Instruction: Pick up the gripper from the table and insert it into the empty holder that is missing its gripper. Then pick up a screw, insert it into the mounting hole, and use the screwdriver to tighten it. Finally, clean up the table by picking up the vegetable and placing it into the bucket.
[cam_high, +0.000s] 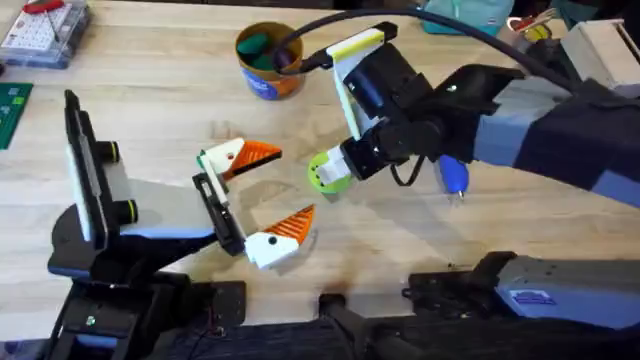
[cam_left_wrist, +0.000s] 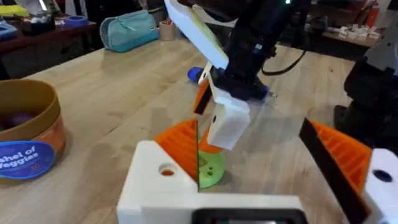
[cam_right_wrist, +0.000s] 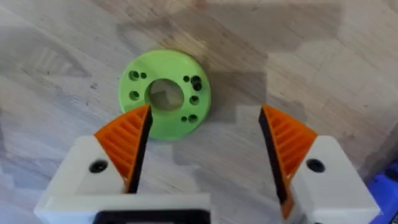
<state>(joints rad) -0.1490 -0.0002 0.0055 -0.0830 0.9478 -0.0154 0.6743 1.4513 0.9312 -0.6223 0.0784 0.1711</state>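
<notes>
A lime-green round disc (cam_right_wrist: 165, 94) with a centre hole and several small holes lies flat on the wooden table (cam_high: 180, 100). My right gripper (cam_right_wrist: 205, 115) hangs just above it, open, with the disc by one orange pad and nothing held. In the overhead view the right gripper (cam_high: 345, 165) points down at the disc (cam_high: 325, 176). My left gripper (cam_high: 292, 182) rests open just left of the disc, empty. The blue screwdriver (cam_high: 452, 175) lies under the right arm. The bucket (cam_high: 268, 60) at the back holds green and purple vegetables. A black screw sits in one of the disc's small holes; the holder is out of view.
A clear parts box (cam_high: 45, 30) stands at the back left corner, with a green board (cam_high: 12, 110) beside the left edge. In the left wrist view, the bucket (cam_left_wrist: 28, 140) is close by and a teal pouch (cam_left_wrist: 127, 30) lies far back.
</notes>
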